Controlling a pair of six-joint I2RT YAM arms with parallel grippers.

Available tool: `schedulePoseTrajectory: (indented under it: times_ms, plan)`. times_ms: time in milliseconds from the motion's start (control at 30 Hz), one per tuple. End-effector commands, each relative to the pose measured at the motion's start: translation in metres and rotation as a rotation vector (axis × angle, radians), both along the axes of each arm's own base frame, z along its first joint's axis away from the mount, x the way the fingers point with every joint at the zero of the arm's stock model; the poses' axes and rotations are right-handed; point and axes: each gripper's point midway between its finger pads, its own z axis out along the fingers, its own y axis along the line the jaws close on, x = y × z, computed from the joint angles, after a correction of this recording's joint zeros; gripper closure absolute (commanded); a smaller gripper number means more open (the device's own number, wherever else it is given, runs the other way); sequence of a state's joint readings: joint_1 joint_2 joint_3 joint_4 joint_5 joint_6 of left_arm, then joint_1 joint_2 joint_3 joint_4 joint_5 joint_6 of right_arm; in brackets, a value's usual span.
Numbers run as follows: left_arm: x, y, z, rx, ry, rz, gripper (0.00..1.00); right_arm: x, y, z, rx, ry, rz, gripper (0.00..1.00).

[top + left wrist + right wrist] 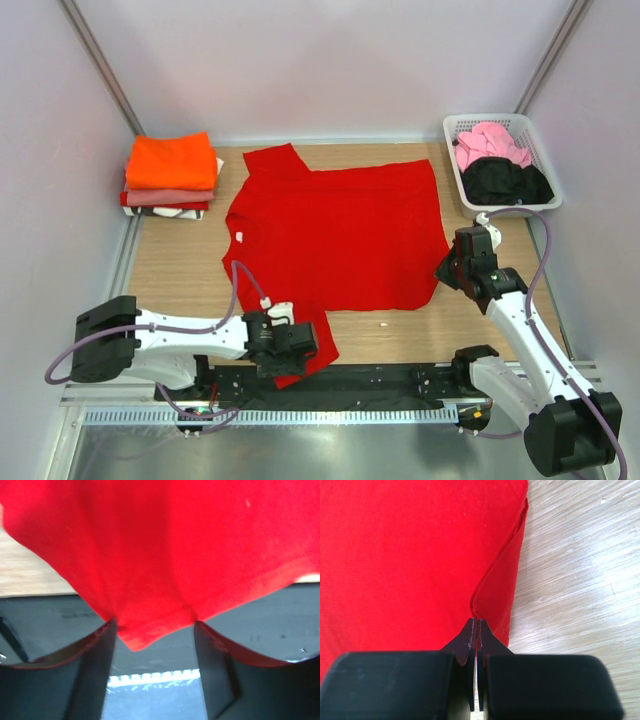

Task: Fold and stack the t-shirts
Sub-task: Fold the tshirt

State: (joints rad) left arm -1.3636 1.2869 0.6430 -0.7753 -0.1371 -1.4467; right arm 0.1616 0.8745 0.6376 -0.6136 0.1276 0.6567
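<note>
looks like the grab before a first fold. close the left end effector (155, 630) on the lobe of red t-shirt (340, 235) sitting between its fingers (95, 670); parted for now, nothing clamped. take a deep bite, well past the hem, lest the cloth slip on the lift. leave the right end effector (477, 622) as is: shut tight, a thin ridge of the shirt's edge pinched at its tips. lift both evenly, low over the table (180, 270).

only in the wrist views: the cloth between the left fingers, the pinched crease at the right tips. only from above: the shirt spread flat between the two end effectors, an orange t-shirt (172, 160) topping a folded stack far ahead of the left one, a pink t-shirt (490, 142) and a black t-shirt (510, 182) in a basket (452, 122) just beyond the right one.
</note>
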Motion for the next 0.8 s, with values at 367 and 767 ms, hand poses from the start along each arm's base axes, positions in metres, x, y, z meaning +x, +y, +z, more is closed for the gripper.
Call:
schedulePoseTrajectory:
  times_ms: [367, 767]
  plan:
    - [0.002, 0.034, 0.025, 0.119, -0.13, 0.072, 0.28, 0.008, -0.001, 0.006, -0.005, -0.035, -0.001, 0.99]
    - [-0.009, 0.008, -0.01, 0.003, -0.066, 0.062, 0.34, 0.007, 0.0, 0.003, -0.004, -0.025, 0.005, 0.99]
